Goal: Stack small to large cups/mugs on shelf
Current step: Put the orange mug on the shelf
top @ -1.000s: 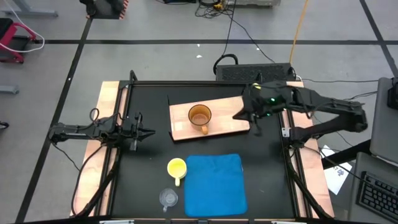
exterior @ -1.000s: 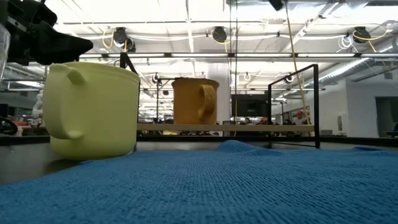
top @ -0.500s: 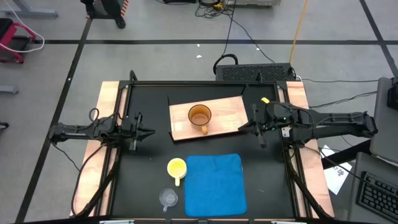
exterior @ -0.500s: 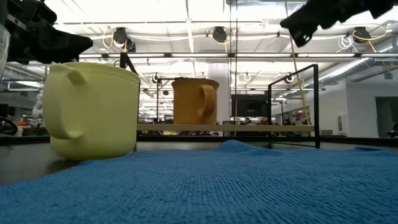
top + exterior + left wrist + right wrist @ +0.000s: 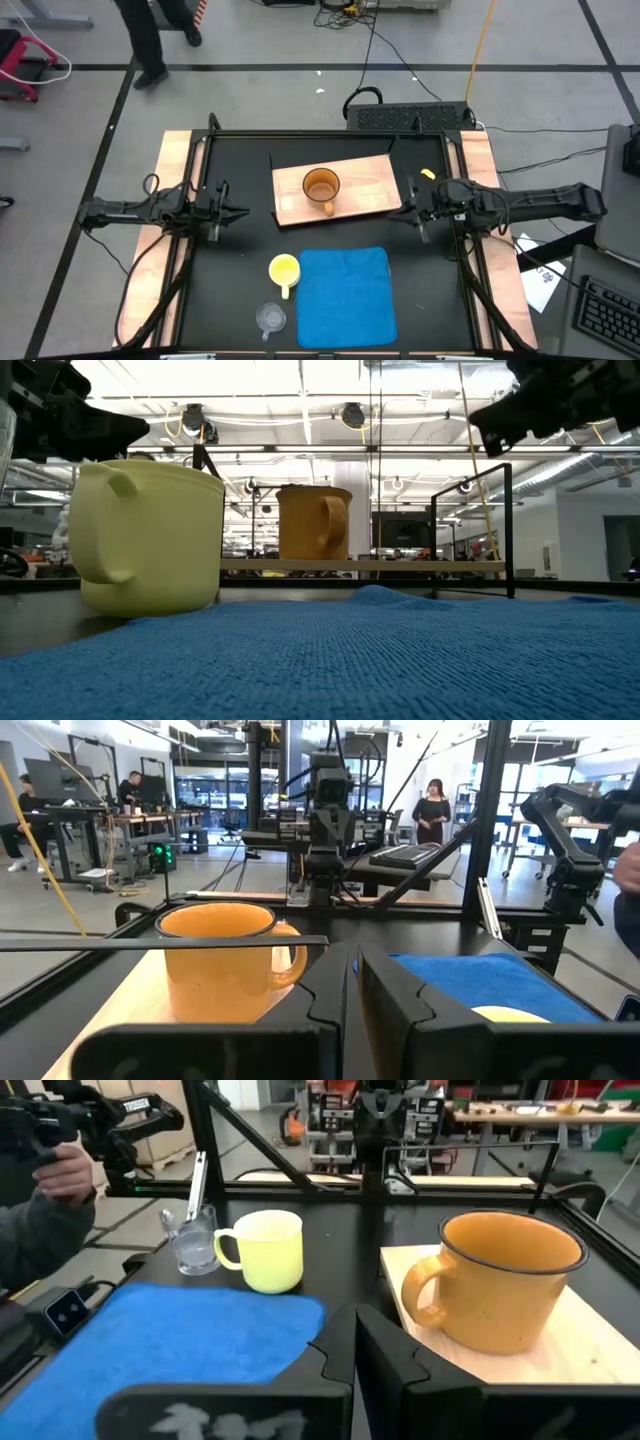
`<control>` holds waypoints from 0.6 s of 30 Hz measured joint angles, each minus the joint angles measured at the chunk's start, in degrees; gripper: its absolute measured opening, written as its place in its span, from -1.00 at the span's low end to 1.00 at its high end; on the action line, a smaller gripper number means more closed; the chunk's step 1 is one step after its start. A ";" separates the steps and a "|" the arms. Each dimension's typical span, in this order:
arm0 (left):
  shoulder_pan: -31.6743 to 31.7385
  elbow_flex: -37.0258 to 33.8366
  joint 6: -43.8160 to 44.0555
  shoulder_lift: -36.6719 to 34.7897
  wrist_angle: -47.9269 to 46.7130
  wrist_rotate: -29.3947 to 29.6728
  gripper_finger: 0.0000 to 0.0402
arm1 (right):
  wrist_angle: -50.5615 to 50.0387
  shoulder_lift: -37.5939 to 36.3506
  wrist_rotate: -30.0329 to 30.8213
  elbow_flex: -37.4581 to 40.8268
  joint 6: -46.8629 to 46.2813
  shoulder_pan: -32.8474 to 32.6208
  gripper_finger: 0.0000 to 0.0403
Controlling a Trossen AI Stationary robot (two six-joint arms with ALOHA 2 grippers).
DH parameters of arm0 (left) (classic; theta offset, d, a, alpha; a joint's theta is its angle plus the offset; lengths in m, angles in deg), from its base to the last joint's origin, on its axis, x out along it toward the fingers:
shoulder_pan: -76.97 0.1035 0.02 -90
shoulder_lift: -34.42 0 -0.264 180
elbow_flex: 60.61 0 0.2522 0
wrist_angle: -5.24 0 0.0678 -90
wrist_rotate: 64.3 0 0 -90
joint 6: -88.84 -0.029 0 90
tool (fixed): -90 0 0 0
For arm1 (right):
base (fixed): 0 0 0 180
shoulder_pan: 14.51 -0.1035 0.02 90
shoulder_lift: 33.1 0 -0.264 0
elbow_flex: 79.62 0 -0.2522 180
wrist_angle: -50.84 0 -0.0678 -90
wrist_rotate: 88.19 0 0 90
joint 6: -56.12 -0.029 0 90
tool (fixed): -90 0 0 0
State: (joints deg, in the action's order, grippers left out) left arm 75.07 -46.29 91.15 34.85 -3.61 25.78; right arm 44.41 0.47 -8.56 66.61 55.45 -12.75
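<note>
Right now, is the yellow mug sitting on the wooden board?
No, the yellow mug stands on the black tabletop beside the blue mat, while only the amber-brown mug is on the wooden board.

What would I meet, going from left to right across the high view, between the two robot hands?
Left hand → small clear transparent cup → yellow handled mug → amber-brown handled mug on the light-wood board → right hand.

In the low view the clear cup was hidden behind the yellow mug, the shelf was seen edge-on only, and the right gripper was cut off by the top edge.
</note>
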 joint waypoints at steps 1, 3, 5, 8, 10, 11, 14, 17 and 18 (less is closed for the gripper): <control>0.01 0.00 0.42 0.00 0.01 0.00 -0.84 | 1.74 -0.25 0.00 1.25 -0.03 0.00 -1.00; 0.01 0.00 1.55 0.00 0.42 0.00 -0.84 | 5.00 -0.67 0.06 3.71 0.44 0.00 -1.00; 0.00 0.00 3.23 -0.01 2.66 0.03 -0.84 | 7.88 -1.25 0.11 5.59 0.51 0.00 -1.00; -0.05 0.04 3.05 0.01 5.61 0.91 -0.84 | 10.36 -2.05 0.11 7.48 0.74 0.02 -1.00; -0.10 0.09 0.49 0.63 5.90 0.79 -0.84 | 10.51 -2.64 0.11 8.09 0.78 0.02 -1.00; -0.10 0.07 -0.23 0.96 5.89 0.96 -0.84 | 10.46 -2.92 0.10 8.29 0.85 0.02 -1.00; -0.12 0.07 0.55 1.98 11.02 3.38 -0.84 | 10.27 -3.41 0.11 8.57 1.00 0.02 -1.00; -0.10 0.07 -0.21 3.25 17.68 2.59 -0.84 | 10.12 -3.49 0.00 8.61 0.97 0.02 -1.00; -0.10 0.27 -0.29 3.64 19.35 2.01 -0.84 | 10.04 -3.49 -0.02 8.61 0.97 0.04 -1.00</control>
State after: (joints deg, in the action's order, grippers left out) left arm 74.97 -46.02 90.86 38.49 15.74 27.79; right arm 54.45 -3.01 -8.58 75.22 56.42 -12.71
